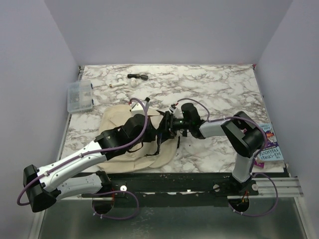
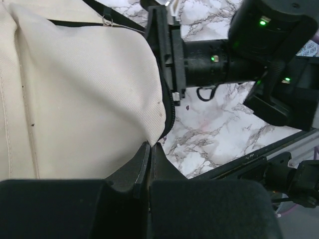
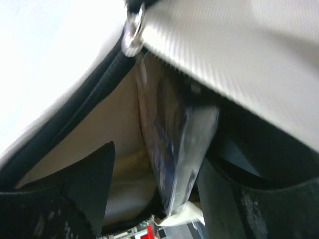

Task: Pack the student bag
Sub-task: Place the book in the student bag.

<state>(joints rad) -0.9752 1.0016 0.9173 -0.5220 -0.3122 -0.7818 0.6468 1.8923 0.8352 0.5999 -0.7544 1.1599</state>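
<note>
The beige student bag [image 1: 117, 130] lies at the near left of the marble table, its black-zippered mouth facing right. My left gripper [image 2: 149, 148] is shut on the cloth edge of the bag [image 2: 75, 99] at that mouth. My right gripper [image 1: 168, 124] reaches into the opening from the right. In the right wrist view its fingers [image 3: 94, 174] stand apart inside the bag [image 3: 114, 124]. A thin glossy book [image 3: 174, 149] stands between them, leaning near the right finger and clear of the left one. My right gripper [image 3: 154, 189] is open.
A small clear plastic box [image 1: 79, 97] sits at the back left. A black item [image 1: 137, 76] and a small white one [image 1: 118, 82] lie at the back. More books [image 1: 269, 144] rest at the table's right edge, by the right arm's base.
</note>
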